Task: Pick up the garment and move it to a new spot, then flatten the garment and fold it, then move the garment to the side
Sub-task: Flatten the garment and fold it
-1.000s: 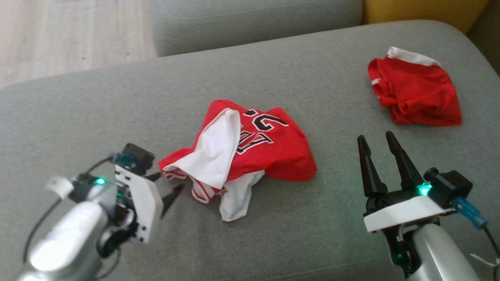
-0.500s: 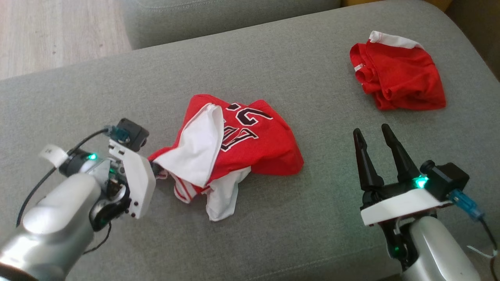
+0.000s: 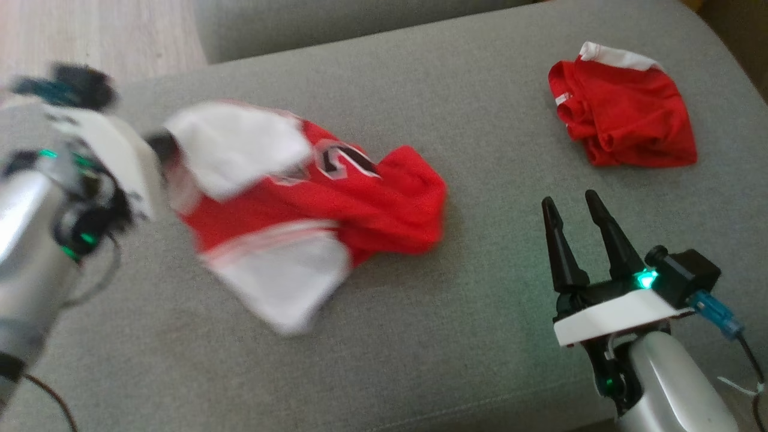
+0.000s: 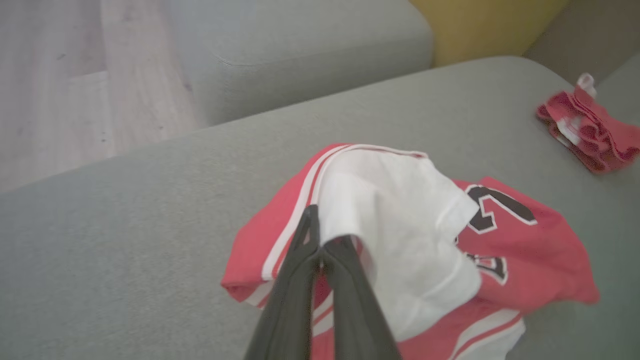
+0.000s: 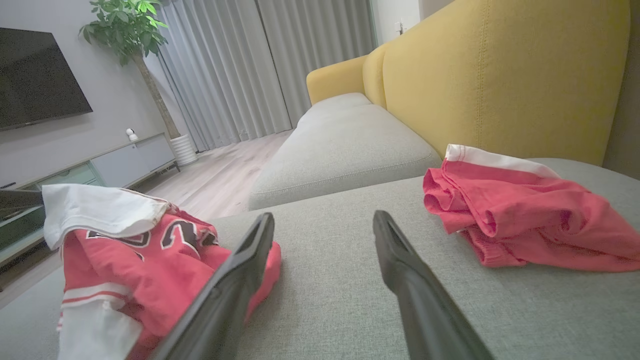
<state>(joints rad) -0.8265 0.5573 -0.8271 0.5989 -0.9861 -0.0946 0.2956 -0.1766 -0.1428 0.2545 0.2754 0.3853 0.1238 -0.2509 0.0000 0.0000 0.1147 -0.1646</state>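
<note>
The garment (image 3: 360,204) is a crumpled red and white jersey with black numbers, lying at the middle of the grey sofa seat (image 3: 480,336). My left gripper (image 3: 157,147) is shut on its white left edge and holds that edge raised; the picture is blurred there. In the left wrist view the closed fingers (image 4: 320,240) pinch the white fabric of the garment (image 4: 400,225). My right gripper (image 3: 570,201) stands open to the garment's right, apart from it and holding nothing. In the right wrist view the garment (image 5: 140,255) lies left of the open right gripper (image 5: 324,220).
A second red garment (image 3: 624,129) with a white band lies bunched at the seat's far right, beyond my right gripper. A yellow backrest (image 5: 500,75) rises behind it. Another grey cushion (image 3: 336,24) and wooden floor (image 3: 90,30) lie past the far edge.
My left gripper closed on the garment's left edge and pulled it up and to the left, stretching the cloth out. The right gripper has not moved. The camera shifted a little.
</note>
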